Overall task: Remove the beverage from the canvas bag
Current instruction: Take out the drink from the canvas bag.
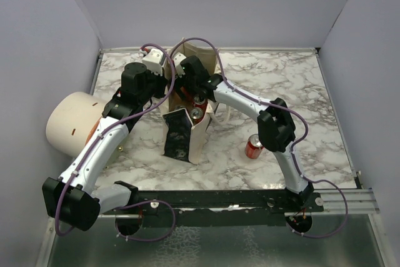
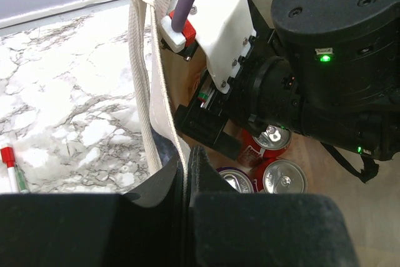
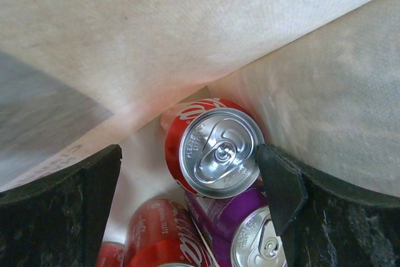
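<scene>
A: Which step is in hand?

B: The reach into the canvas bag (image 1: 199, 142) is judged to be in hand. The bag is seen standing near the middle of the table (image 1: 281, 79). Its rim is clamped by the left gripper (image 2: 189, 173), whose jaws are pressed together on the cloth. The right gripper (image 3: 187, 176) is lowered inside with its jaws wide apart. A red can (image 3: 215, 151) lies between them, and nothing is gripped yet.

A: What is called for next?

B: The jaws must be closed on the can's sides. Then a straight lift is needed, kept clear of the purple can (image 3: 222, 214) at 5 o'clock from it.

A: How is the can pointed?

B: Its lid is turned up toward the opening. The long axis is judged nearly vertical, perhaps a little leaned.
</scene>
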Robot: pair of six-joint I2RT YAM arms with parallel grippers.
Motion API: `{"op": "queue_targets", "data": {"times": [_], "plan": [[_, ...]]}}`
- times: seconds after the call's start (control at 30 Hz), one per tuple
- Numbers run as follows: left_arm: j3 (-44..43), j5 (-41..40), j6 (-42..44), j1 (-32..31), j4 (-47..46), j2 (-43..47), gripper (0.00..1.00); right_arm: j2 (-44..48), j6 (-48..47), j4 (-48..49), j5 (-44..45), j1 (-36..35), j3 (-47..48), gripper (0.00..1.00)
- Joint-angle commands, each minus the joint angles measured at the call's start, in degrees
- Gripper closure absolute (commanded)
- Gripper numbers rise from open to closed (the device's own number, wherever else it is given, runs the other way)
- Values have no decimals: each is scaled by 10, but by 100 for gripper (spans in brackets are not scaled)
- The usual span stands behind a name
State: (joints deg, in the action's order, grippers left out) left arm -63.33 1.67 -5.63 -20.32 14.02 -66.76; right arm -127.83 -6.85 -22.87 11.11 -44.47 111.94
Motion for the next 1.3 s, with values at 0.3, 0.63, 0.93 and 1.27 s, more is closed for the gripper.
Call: {"op": "queue_targets", "data": {"times": [0.3,0.63,0.93,1.27], "plan": [[-24,7,3,4,-81,21,100,15,-30,17,44,4,9,2],[-26,7,9,4,-81,21,100,2,-47,12,40,5,53,0],[-24,6,12,4,-80,23,100,-17,-31,8,29,13,21,0],[-27,5,17,4,-82,21,100,-53,-30,-6,-10,18,4,0]]}}
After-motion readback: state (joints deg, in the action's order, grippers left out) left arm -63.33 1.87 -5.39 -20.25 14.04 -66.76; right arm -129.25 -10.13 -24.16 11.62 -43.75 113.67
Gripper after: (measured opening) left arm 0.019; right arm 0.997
